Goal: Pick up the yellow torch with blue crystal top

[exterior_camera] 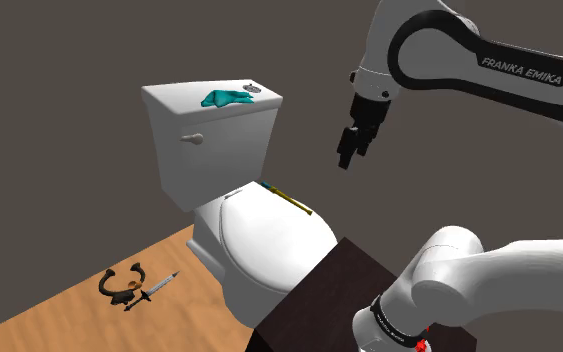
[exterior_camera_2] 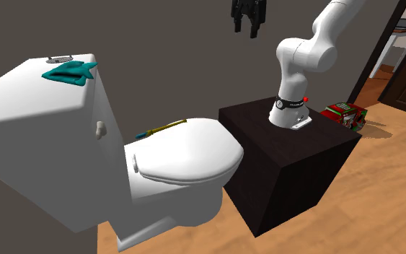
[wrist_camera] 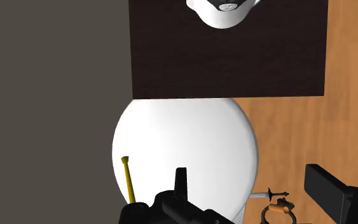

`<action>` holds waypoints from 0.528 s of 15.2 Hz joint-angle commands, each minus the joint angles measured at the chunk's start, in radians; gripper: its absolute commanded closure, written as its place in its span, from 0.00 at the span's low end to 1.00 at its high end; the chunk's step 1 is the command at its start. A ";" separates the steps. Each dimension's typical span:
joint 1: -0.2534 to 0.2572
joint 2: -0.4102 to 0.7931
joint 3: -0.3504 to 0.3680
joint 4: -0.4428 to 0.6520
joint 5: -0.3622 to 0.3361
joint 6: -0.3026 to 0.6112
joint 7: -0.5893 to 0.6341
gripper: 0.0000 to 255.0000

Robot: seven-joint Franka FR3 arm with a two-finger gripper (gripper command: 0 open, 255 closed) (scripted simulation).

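Note:
A thin yellow torch (exterior_camera: 291,200) lies flat on the white toilet lid (exterior_camera: 269,245), along the edge nearest the wall, its blue end toward the tank. In the second exterior view the torch (exterior_camera_2: 164,128) lies along the far edge of the lid (exterior_camera_2: 194,155). My black gripper (exterior_camera: 352,155) hangs high in the air, well above and to the side of the torch, open and holding nothing. It shows at the top of the second exterior view (exterior_camera_2: 244,32). In the wrist view the torch (wrist_camera: 128,181) lies far below, beside the left finger of my gripper (wrist_camera: 250,179).
A teal object (exterior_camera: 227,98) and a small grey item (exterior_camera: 253,88) rest on the white tank. A small dagger (exterior_camera: 159,287) and a dark curved object (exterior_camera: 119,285) lie on the wooden floor. The dark stand (exterior_camera_2: 288,151) abuts the toilet bowl. A red-and-green box (exterior_camera_2: 345,113) sits behind it.

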 commanded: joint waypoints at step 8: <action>-0.028 0.123 -0.120 -0.081 -0.036 0.222 -0.113 0.00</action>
